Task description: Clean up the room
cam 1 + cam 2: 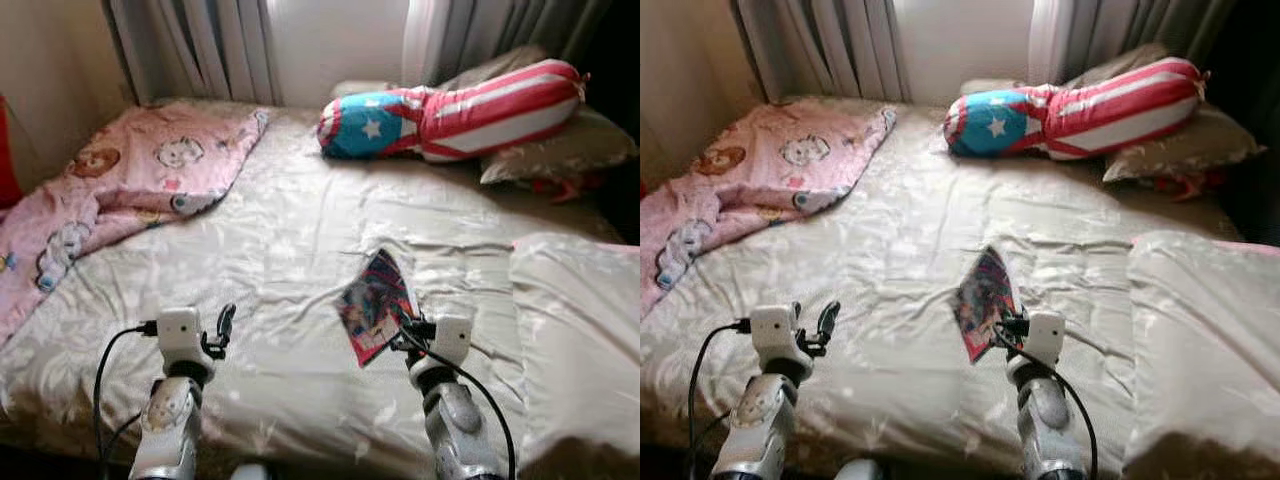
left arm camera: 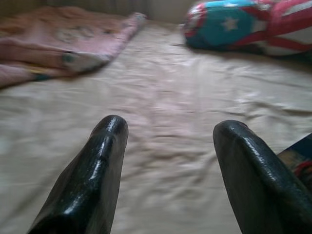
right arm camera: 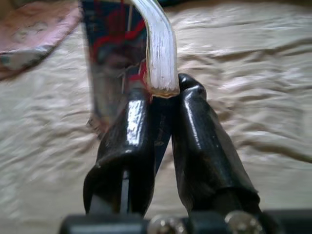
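Right gripper [image 3: 161, 97] was clenched on a colourful comic book [image 1: 375, 303], lifted clear of the beige bedsheet [image 1: 280, 250] near the bed's front edge. The right wrist view showed the book's white page edge curling over the fingers [image 3: 195, 131]. Left gripper [image 2: 168, 146] was spread wide, holding nothing, hovering just above the sheet. Both arms reached forward side by side. Pink blanket [image 1: 120, 180] lay far-left, flag bolster [image 1: 460, 110] at the head.

Bed [image 1: 280, 240]: directly before me.
Blanket [image 1: 120, 180]: on it, far left.
Bolster [image 1: 450, 110]: far right, on pillow [image 1: 570, 150].
Booklet [image 1: 375, 305]: near centre, in my right gripper [image 1: 410, 328].
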`<state>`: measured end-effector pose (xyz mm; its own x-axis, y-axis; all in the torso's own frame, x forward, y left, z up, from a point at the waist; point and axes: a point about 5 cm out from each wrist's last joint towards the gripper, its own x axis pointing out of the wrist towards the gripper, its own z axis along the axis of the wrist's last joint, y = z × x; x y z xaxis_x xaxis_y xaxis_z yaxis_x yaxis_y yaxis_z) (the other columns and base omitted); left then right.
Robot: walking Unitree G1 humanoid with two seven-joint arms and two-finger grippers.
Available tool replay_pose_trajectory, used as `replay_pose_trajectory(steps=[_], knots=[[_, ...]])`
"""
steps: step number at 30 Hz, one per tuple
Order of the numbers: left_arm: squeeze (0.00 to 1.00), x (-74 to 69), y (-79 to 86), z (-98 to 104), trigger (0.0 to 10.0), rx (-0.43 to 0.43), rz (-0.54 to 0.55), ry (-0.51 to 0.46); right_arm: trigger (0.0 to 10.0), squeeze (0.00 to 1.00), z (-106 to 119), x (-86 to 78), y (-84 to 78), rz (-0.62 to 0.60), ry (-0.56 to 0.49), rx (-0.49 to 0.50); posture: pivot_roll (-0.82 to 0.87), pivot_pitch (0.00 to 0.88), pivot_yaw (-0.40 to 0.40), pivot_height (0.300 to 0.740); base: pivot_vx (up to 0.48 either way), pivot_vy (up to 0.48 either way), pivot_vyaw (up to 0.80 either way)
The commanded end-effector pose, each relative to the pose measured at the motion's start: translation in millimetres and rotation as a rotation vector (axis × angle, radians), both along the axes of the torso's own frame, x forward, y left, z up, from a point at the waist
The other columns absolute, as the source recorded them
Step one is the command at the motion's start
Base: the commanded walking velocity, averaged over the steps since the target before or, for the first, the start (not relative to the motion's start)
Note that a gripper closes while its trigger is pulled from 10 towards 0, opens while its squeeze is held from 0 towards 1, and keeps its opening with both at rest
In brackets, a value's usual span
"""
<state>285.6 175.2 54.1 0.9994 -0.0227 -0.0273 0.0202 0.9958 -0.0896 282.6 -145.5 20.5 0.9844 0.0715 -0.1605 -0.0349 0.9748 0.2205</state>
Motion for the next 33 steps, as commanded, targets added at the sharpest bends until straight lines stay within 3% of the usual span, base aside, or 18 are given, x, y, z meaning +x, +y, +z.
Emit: replay_pose_trajectory(steps=[1,3,7,11,13,15,16,19,21,25,33], knots=[[0.0,-0.4,7.4,0,10.0,0.014,0.012,0.005,10.0,0.0,11,7.0,0.0,-0.021,-0.052,0.022,-0.02,0.03,-0.049,0.657,0.0,0.0,0.0],[0.0,-0.3,7.4,1,10.0,0.018,0.011,0.005,10.0,0.0,8,9.4,0.1,-0.031,-0.019,0.088,-0.02,0.03,-0.049,0.657,0.0,0.0,0.0],[0.0,-0.3,7.6,1,10.0,0.02,0.011,0.005,10.0,0.0,6,10.5,0.8,-0.029,-0.003,0.128,-0.02,0.032,-0.045,0.657,0.0,0.0,0.0],[0.0,-1.4,9.1,2,10.0,0.026,0.006,0.001,10.0,0.0,4,15.5,5.6,0.008,0.04,0.264,0.0,0.037,-0.035,0.657,0.0,0.0,0.0],[0.0,-1.4,9.1,2,10.0,0.026,0.006,0.001,10.0,0.0,4,15.5,5.6,0.008,0.04,0.264,0.0,0.037,-0.035,0.657,0.0,0.0,0.0],[0.0,-2.4,10.5,3,10.0,0.034,0.003,-0.001,10.0,0.0,8,20.1,8.9,0.032,0.031,0.43,0.01,0.043,-0.026,0.657,0.0,0.0,0.0],[0.0,-2.4,10.5,3,10.0,0.034,0.003,-0.001,10.0,0.0,8,20.1,8.9,0.032,0.031,0.43,0.01,0.043,-0.026,0.657,0.0,0.0,0.0],[0.0,-5.3,16.7,5,10.0,0.062,-0.005,-0.002,10.0,0.0,1,21.5,-6.3,-0.043,0.066,0.664,0.02,0.065,-0.005,0.657,0.0,0.0,0.0],[0.0,-5.9,17.9,6,10.0,0.066,-0.006,-0.003,10.0,0.0,-2,20.4,-8.6,-0.054,0.078,0.67,0.02,0.065,-0.005,0.657,0.0,0.0,0.0],[0.0,-8.9,22.0,7,10.0,0.085,-0.013,0.002,10.0,0.0,-15,12.6,-22.0,-0.131,0.132,0.839,0.05,0.083,0.01,0.657,0.0,0.0,0.0],[0.0,-20.1,31.2,9,10.0,0.13,-0.028,0.019,10.0,0.0,-32,-0.6,-49.2,-0.382,0.224,0.834,0.09,0.124,0.047,0.657,0.0,0.0,0.0]])
